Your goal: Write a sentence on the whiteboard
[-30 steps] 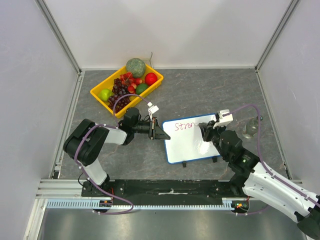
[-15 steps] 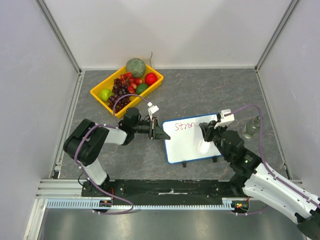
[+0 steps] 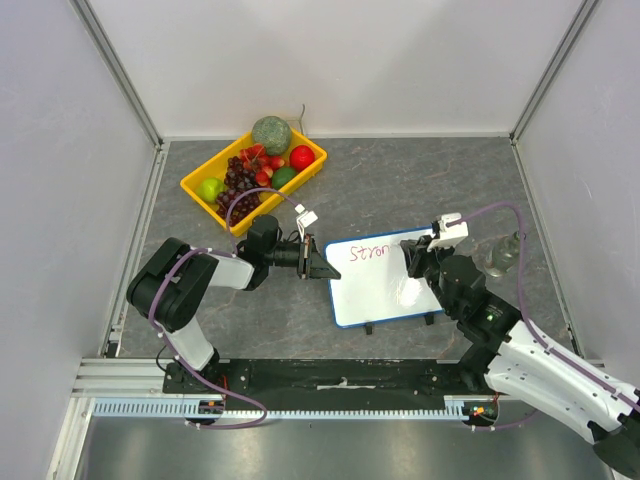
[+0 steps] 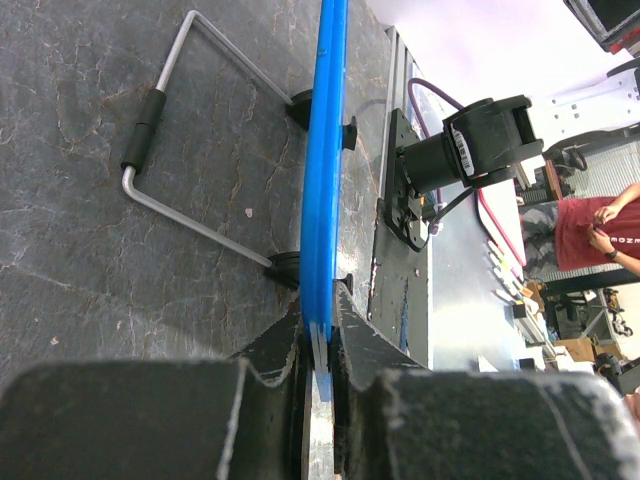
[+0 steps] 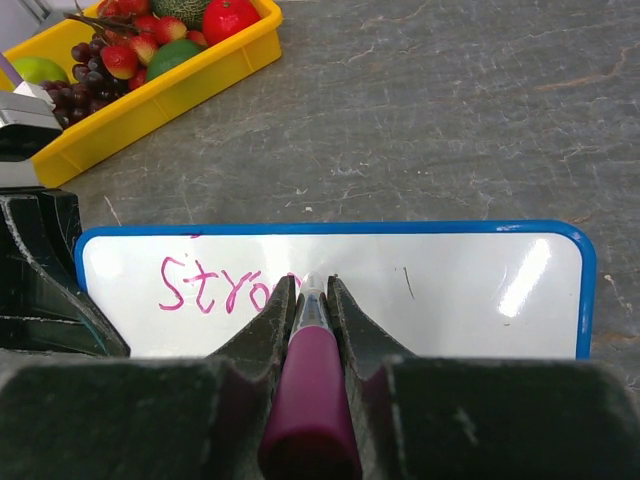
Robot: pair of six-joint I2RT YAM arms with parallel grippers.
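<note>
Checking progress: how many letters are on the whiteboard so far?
5: "Stron" along the whiteboard's top edge, starting beside the left gripper; the right gripper's marker may hide more.

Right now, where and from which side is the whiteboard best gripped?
The whiteboard's left blue rim, from the left: the feet hold the board upright, so jaws fit in front of and behind its thin edge, as the left gripper shows.

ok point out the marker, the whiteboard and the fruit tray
marker [image 5: 308, 385], right wrist view, middle of the purple barrel
whiteboard [image 3: 372, 292], top view, bare white face
fruit tray [image 5: 170, 98], right wrist view, yellow near wall
</note>
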